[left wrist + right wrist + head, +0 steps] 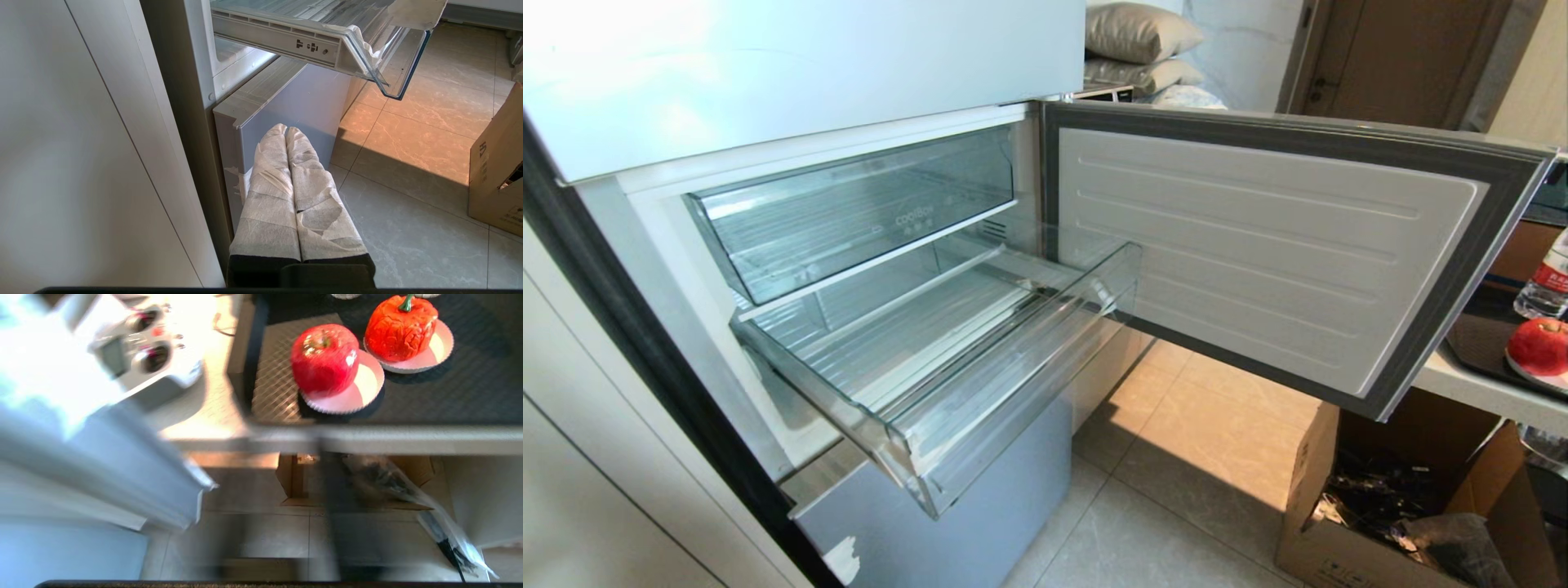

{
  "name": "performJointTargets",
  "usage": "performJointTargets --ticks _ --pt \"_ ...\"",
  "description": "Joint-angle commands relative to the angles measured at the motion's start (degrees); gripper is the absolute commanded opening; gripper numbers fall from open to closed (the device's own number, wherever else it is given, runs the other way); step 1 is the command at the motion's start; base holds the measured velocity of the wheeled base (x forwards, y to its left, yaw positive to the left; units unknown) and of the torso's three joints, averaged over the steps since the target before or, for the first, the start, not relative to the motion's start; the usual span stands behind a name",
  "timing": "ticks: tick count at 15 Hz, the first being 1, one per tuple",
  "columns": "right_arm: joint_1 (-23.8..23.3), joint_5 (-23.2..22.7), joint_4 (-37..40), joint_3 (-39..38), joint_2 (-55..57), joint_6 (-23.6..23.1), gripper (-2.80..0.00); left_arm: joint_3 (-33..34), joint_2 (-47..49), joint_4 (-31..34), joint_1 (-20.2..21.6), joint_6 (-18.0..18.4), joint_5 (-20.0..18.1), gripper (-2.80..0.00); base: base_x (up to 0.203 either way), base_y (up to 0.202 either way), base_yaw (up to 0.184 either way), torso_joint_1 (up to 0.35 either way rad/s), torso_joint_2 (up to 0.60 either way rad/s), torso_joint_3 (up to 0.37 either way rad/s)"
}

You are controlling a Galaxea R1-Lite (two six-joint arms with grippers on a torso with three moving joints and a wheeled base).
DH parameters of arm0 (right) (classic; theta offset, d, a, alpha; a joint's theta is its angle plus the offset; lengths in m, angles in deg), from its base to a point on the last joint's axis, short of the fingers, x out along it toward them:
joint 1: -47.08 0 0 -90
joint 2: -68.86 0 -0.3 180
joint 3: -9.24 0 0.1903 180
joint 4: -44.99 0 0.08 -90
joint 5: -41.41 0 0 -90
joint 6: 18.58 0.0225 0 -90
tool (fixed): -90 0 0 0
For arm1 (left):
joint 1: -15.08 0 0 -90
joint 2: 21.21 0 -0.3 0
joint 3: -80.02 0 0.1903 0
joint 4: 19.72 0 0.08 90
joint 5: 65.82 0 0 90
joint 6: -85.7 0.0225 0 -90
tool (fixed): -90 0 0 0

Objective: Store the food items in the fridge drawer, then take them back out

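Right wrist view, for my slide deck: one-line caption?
Red apple and orange pepper sit on white saucers on a dark mat, awaiting storage.

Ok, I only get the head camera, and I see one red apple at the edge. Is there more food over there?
Observer: Yes. In the right wrist view a red-orange pepper with a green stem sits beside the apple.
Operator: Are they on plates?
Observer: Each is on its own: the pepper's white plate and the apple's white plate, both on a dark mat.
Operator: Where's the left gripper?
Observer: The left gripper hangs low, shut, in front of the grey lower fridge front, beneath the pulled-out fridge drawer.
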Motion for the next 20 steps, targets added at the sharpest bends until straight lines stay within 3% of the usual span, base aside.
performJointTargets --ticks 1,3,8,9,10,12,16,20 --pt "2.2 0.0 -0.1 -6.4 -12.7 -0.2 -2.80 0.0 0.0 0.0 0.0 0.0 0.0 -2.80 0.000 0.000 0.000 0.000 0.00 0.000" --pt "10.0 0.1 -0.1 -12.5 -19.1 -0.6 -2.80 0.0 0.0 0.0 0.0 0.1 0.1 -2.80 0.000 0.000 0.000 0.000 0.00 0.000" --pt "46.5 3.5 2.8 -23.5 -31.3 -2.2 -2.80 -0.1 0.0 0.0 0.0 0.0 0.0 -2.80 0.000 0.000 0.000 0.000 0.00 0.000" --pt "52.6 4.6 4.4 -23.8 -30.7 -2.3 -2.80 0.0 0.0 0.0 0.0 0.0 0.1 -2.80 0.000 0.000 0.000 0.000 0.00 0.000" --pt "55.8 5.1 5.0 -23.4 -28.3 -2.3 -2.80 0.0 0.0 0.0 0.0 0.0 0.0 -2.80 0.000 0.000 0.000 0.000 0.00 0.000" --pt "57.5 5.7 4.4 -21.8 -18.2 -2.0 -2.80 0.0 0.0 0.0 0.0 0.0 0.1 -2.80 0.000 0.000 0.000 0.000 0.00 0.000" --pt "58.0 6.3 -5.6 -18.1 2.3 -1.5 -2.80 0.0 0.0 0.0 0.0 0.0 0.0 -2.80 0.000 0.000 0.000 0.000 0.00 0.000" --pt "58.5 6.2 -14.2 -6.4 23.9 -2.2 -2.80 0.0 0.0 0.0 0.0 0.0 0.0 -2.80 0.000 0.000 0.000 0.000 0.00 0.000"
